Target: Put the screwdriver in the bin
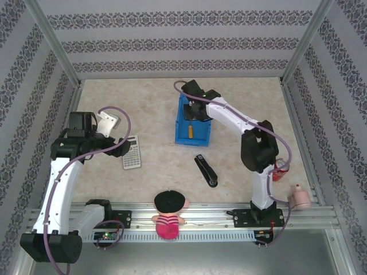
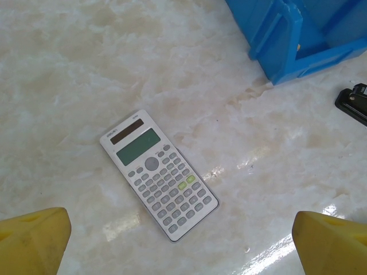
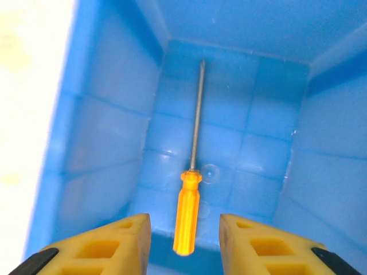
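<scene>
A beige marbled table (image 1: 143, 109) stands between patterned walls. The blue bin (image 1: 179, 123) holds the screwdriver (image 3: 188, 206), which lies on its floor. Above it the right gripper (image 3: 183, 226) hangs with fingers apart, touching nothing. The left gripper (image 2: 183, 243), spread wide, hovers over a white calculator (image 2: 159, 173); a black stapler (image 1: 206, 170) lies nearby.

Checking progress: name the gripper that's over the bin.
The right gripper, open above the screwdriver lying in the bin; the left gripper is over the calculator.
</scene>
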Controlling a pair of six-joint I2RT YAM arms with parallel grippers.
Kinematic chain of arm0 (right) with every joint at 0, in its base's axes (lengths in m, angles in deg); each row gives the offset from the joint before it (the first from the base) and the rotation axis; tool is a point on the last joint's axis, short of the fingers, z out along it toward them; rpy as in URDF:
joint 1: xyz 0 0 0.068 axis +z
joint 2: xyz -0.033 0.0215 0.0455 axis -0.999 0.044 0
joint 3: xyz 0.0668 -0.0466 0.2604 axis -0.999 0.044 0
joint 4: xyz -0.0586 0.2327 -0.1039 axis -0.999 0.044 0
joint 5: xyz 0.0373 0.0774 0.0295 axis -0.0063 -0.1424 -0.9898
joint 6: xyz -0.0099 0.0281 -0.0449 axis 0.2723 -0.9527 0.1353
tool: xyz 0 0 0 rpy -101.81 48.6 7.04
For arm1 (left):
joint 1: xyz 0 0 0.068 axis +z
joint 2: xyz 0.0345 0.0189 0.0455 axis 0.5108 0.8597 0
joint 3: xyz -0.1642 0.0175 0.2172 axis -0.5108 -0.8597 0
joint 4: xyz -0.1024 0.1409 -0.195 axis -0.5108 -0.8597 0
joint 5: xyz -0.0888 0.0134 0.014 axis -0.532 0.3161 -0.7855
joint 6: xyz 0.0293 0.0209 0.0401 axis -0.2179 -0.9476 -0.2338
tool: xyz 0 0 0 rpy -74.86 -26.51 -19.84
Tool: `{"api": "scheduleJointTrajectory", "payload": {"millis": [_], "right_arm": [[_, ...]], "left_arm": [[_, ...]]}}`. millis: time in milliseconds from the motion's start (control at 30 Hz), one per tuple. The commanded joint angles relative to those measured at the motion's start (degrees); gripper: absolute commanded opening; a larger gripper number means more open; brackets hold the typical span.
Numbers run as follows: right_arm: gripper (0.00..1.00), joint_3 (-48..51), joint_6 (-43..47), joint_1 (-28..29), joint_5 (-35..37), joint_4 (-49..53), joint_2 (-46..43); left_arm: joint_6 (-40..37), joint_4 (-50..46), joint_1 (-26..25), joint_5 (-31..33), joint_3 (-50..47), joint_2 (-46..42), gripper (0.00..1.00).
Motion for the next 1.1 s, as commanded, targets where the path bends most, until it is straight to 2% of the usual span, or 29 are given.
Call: {"api": "scheduleJointTrajectory", "payload": {"millis": [0, 133, 400, 533, 667, 767, 833, 900, 1067], "right_arm": [[0.39, 3.49, 2.43, 1.65, 2.85, 0.01, -7.55], [0.42, 9.17, 4.09, 2.96, 3.95, -2.02, -16.06], [0.50, 25.72, 5.45, 3.62, 5.26, -10.01, -36.25], [0.58, 35.34, 5.56, 2.78, 7.82, -13.95, -47.34], [0.79, 43.99, 7.97, 1.60, 9.40, -16.18, -57.39], [0.91, 48.63, 7.73, -0.03, 11.58, -16.95, -63.92], [0.95, 50.58, 6.89, -2.17, 11.14, -17.70, -67.14], [0.95, 51.45, 6.71, -4.45, 9.45, -18.09, -68.64], [0.96, 50.51, 5.57, -10.44, 4.00, -16.59, -66.16]], "left_arm": [[-1.26, -0.05, 0.39, -0.44, 1.13, 1.85, 0.99], [-1.04, 2.69, 0.39, 1.59, -0.45, 2.35, 0.99], [-0.23, 4.31, 0.40, 0.16, -0.44, 5.37, 0.99], [0.35, 5.04, 0.39, -0.13, 0.30, 7.07, 0.99], [1.95, 6.47, 0.39, 0.08, 0.87, 8.39, 0.99], [4.01, 8.14, 0.39, 0.40, 1.19, 9.50, 0.99], [5.52, 9.29, 0.39, 0.72, 1.37, 10.45, 0.99], [7.28, 10.74, 0.39, 1.60, 1.61, 11.18, 0.99], [9.85, 13.11, 0.39, 3.43, 2.82, 12.44, 0.99]]}}
